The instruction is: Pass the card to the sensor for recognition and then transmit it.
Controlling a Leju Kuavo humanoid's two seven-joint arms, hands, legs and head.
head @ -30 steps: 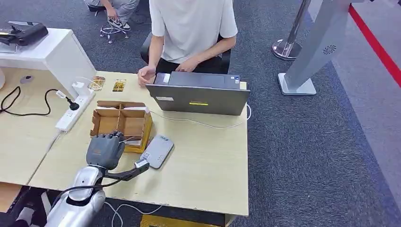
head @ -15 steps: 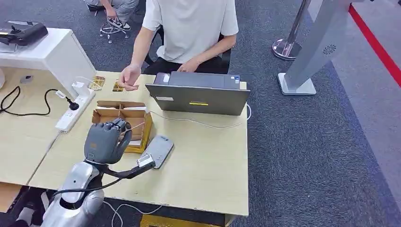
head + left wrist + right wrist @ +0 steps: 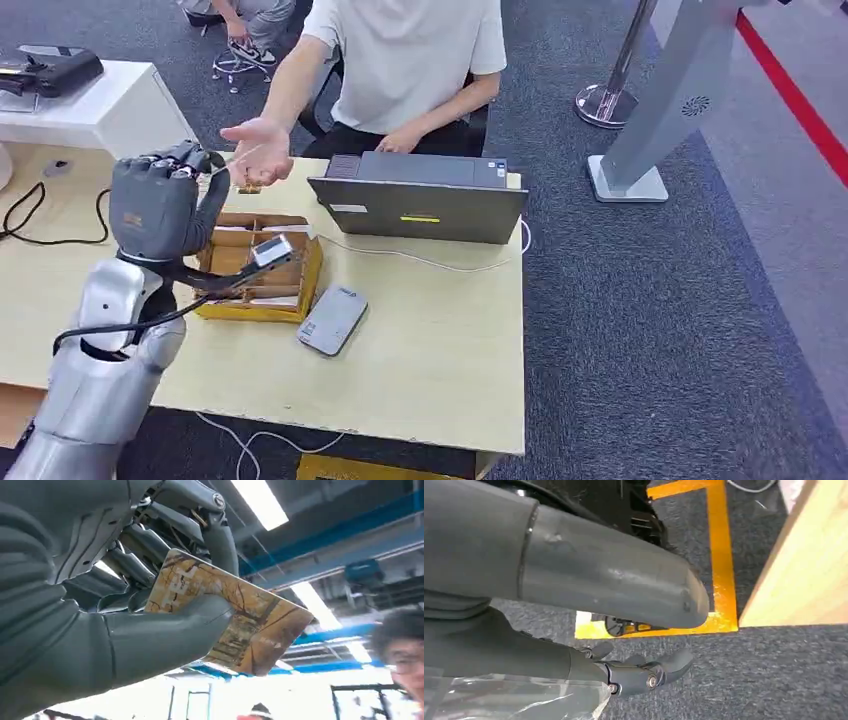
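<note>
Grey ribbed left hand (image 3: 158,208): raised above the table's (image 3: 440,340) far left part, fingers curled, thumb pressed across the face of the card (image 3: 235,615). In the left wrist view the card is pinched between the thick thumb and the darker fingers (image 3: 150,540) behind it, its free end sticking out past the thumb tip. Card face: brown and ochre print, details too small to read.

Person's open palm (image 3: 255,150): held up, just beside the left hand's fingertips, above the table's far edge. Contact between palm and card cannot be told.

Right hand (image 3: 639,675): seen in the right wrist view, hanging beside the table's edge over grey carpet and a yellow floor line; fingers apart and lightly bent, holding nothing.

Sensor (image 3: 333,319): flat grey pad, lying on the table near its middle, just beside the near right corner of the cardboard box (image 3: 262,268).

Cardboard box: open, divided into compartments, partly hidden by the left wrist, standing left of the table's middle.

Laptop (image 3: 418,208): dark grey, open with its back to the robot, at the table's far edge; the person's other hand rests behind it.

White power strip (image 3: 205,228): mostly covered by the left hand, at the table's left edge; a black cable (image 3: 30,222) loops onto the neighbouring desk.
</note>
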